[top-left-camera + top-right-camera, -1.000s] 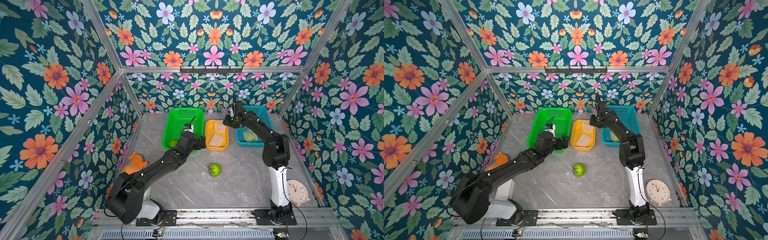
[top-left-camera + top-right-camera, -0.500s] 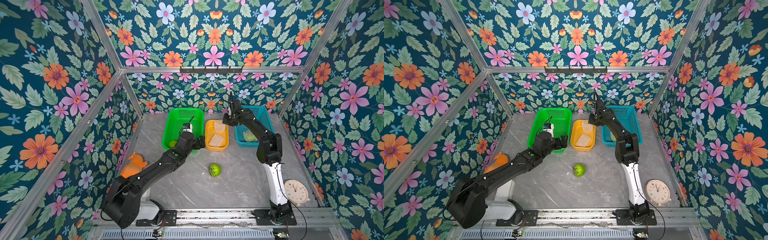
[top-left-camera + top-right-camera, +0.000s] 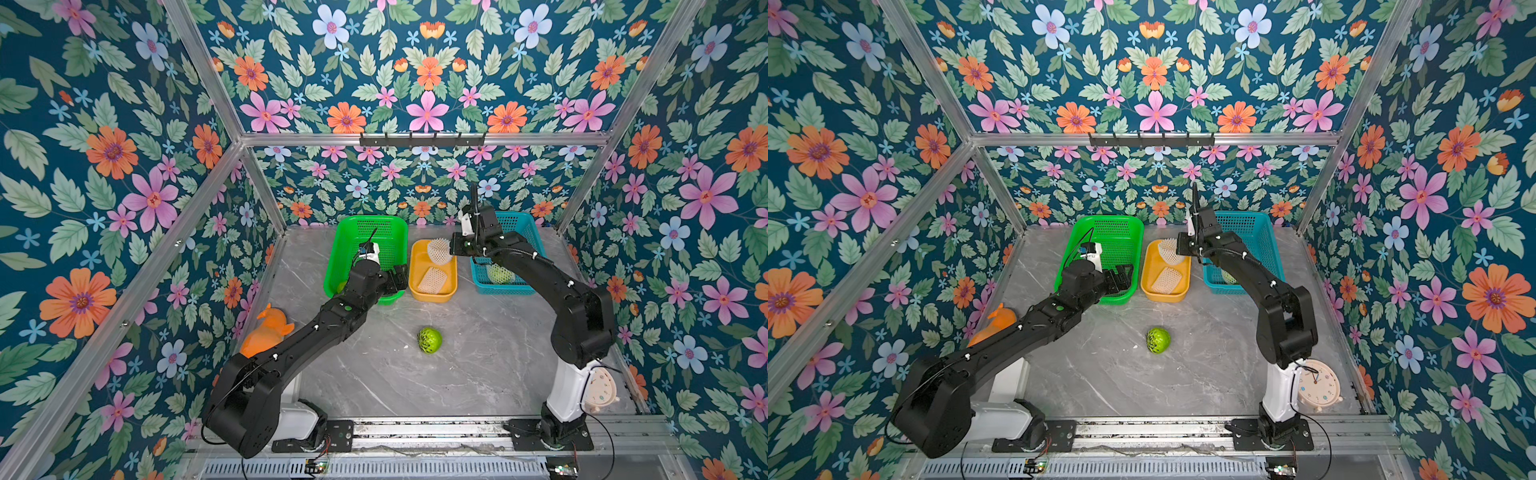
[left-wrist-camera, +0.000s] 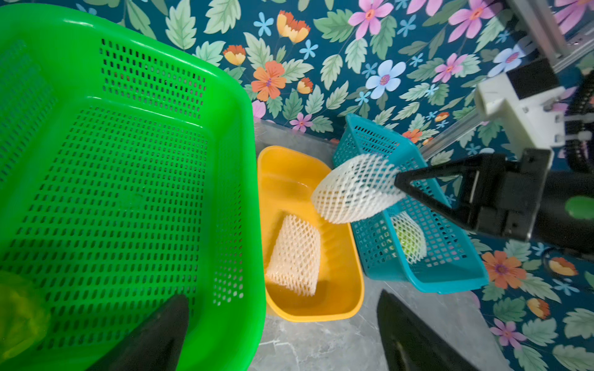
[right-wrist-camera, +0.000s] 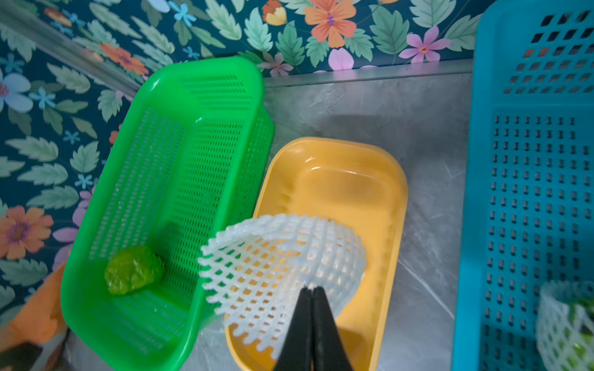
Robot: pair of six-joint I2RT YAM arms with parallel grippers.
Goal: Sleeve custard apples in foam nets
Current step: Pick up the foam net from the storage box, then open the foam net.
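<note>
In both top views my right gripper reaches over the far end of the yellow tray. Its jaws are pressed together on the edge of the held foam net, which hangs clear above the tray. A second foam net lies flat in the tray's near half. My left gripper sits over the near right corner of the green basket, jaws apart, holding nothing. A bare custard apple rests on the grey table, well apart from both my arms. In the blue basket a sleeved custard apple shows beside my right arm. An orange plush toy sits by the left wall, and a clock by my right base.

From my left wrist, my left fingers stand wide with nothing between them. Ahead, my right gripper pinches the held foam net by one end, over the tray's edge toward the blue basket. A blurred green lump in the green basket's corner is the third custard apple.

From my right wrist, my right fingers meet on the mesh — the held foam net fans open above the tray. The third custard apple lies unsleeved in the green basket.
</note>
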